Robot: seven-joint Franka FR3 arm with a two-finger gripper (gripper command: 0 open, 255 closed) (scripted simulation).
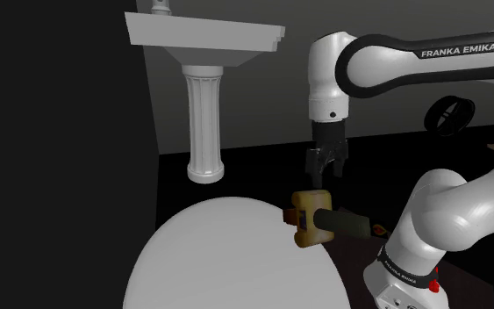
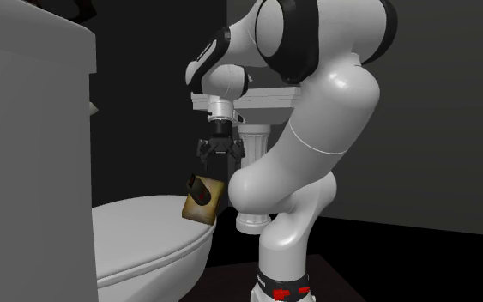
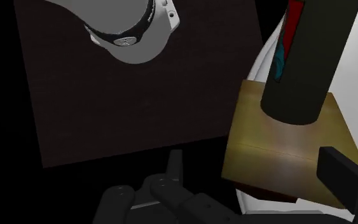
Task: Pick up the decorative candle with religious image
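Observation:
The candle (image 1: pixel 341 223) is a dark cylinder with a red and teal picture on its side, fixed to a tan square base (image 1: pixel 305 216). It lies tipped over at the rim of the white toilet lid (image 1: pixel 227 263), cylinder pointing toward the stand. My gripper (image 1: pixel 326 168) hangs open a little above the base, not touching it. From the second exterior view the candle (image 2: pixel 202 195) sits just below the gripper (image 2: pixel 220 153). In the wrist view the tan base (image 3: pixel 279 143) and dark cylinder (image 3: pixel 311 57) lie under the gripper (image 3: pixel 258 170), fingers apart.
A white pedestal sink (image 1: pixel 203 39) stands behind the toilet, its column (image 1: pixel 205 123) on the dark floor. The toilet tank (image 2: pixel 25 129) rises at the second exterior view's left. My own arm base (image 1: pixel 411 268) stands close beside the lid on a dark mat (image 3: pixel 139 95).

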